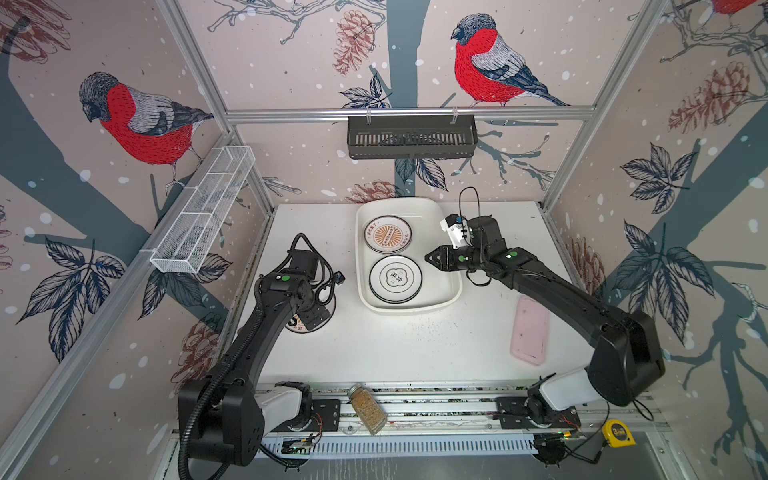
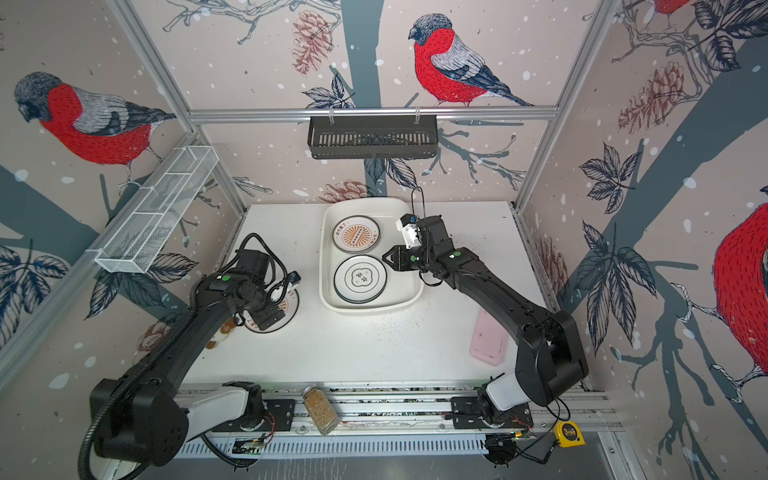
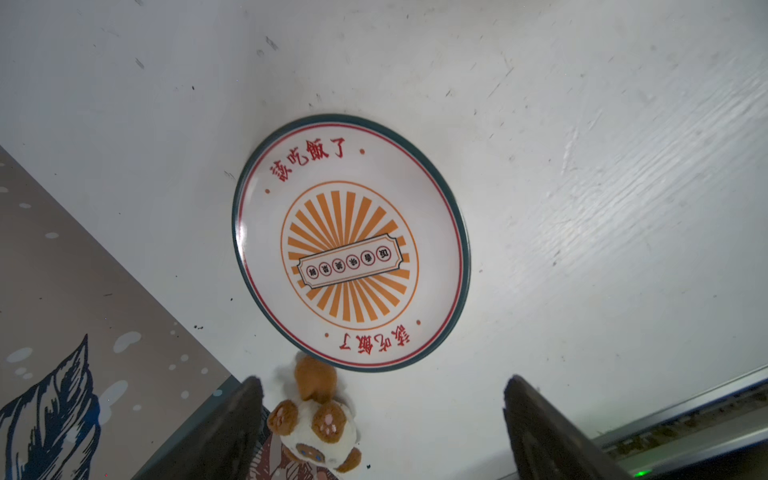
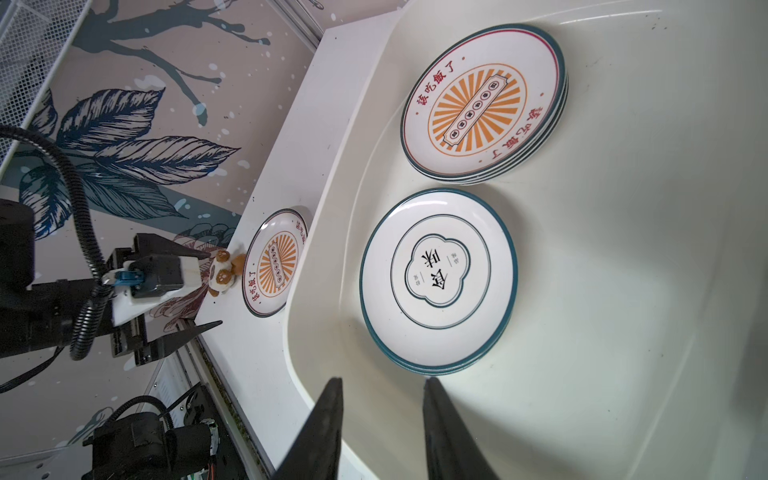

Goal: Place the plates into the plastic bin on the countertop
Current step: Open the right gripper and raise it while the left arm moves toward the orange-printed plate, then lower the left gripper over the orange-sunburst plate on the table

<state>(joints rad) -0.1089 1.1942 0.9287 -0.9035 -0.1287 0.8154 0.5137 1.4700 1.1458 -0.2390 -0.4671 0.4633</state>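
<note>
One plate (image 3: 351, 243) lies outside the plastic bin (image 4: 623, 249), flat on the tabletop (image 1: 415, 345) near the left wall. The rest sit inside in two stacks, the sunburst stack (image 4: 482, 104) at the far end and the cloud-emblem stack (image 4: 438, 276) nearer.

The left claw (image 3: 384, 384) hovers over that lone plate, spread wide and holding nothing. The right claw (image 4: 384, 382) hangs over the bin's right side, parted only a little, and it is empty too.

My worry is the small plush toy (image 3: 316, 419) right against the plate's rim, on the side the left claw faces. A bite at that edge could pinch the toy along with the plate, or shove it underneath. The plate is also thin and lies flush on a smooth top, so a finger that fails to get under the lip may just push it toward the wall. If it does come up gripped by one edge, I'd guess it could tilt and clip the bin's rolled rim, or land crooked on a stack. The right arm is also parked close to where it would be set down.

In both top views the left arm covers most of the plate. I can't count either stack for certain from the edges, but the left claw sits roughly a hand's width above the tabletop.
</note>
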